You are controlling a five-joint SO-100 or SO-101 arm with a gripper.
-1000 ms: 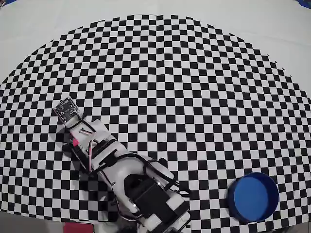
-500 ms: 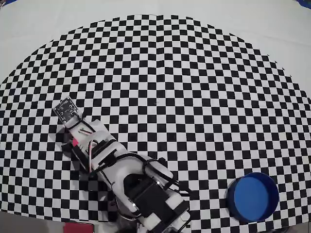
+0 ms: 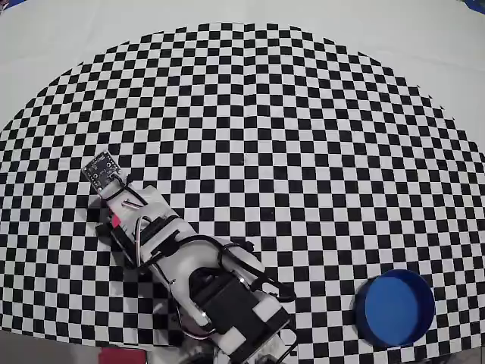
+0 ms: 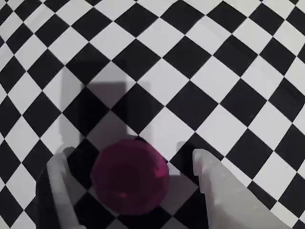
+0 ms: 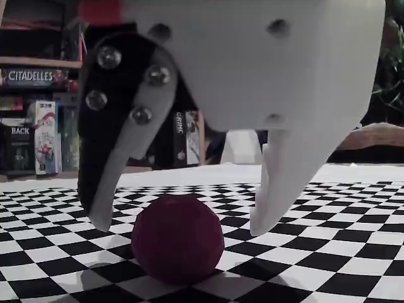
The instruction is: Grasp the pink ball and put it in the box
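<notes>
The pink ball (image 4: 129,175) rests on the checkered mat between my gripper's (image 4: 131,154) two white fingers, with a gap on each side. The gripper is open. In the fixed view the ball (image 5: 177,245) sits on the mat and the fingertips (image 5: 260,224) hang level with its upper half without touching it. From overhead the wrist covers the ball, leaving none of it in sight. The box (image 3: 395,307), round and bright blue, stands far off at the lower right of the mat.
The arm (image 3: 204,284) stretches from the bottom edge up to the left in the overhead view. A pinkish-red block (image 3: 121,355) lies at the bottom edge beside the arm's base. Shelves of game boxes (image 5: 38,136) stand behind the table in the fixed view.
The rear part of the arm has shifted slightly in the overhead view. The gripper end stays over the ball, and the box has not moved.
</notes>
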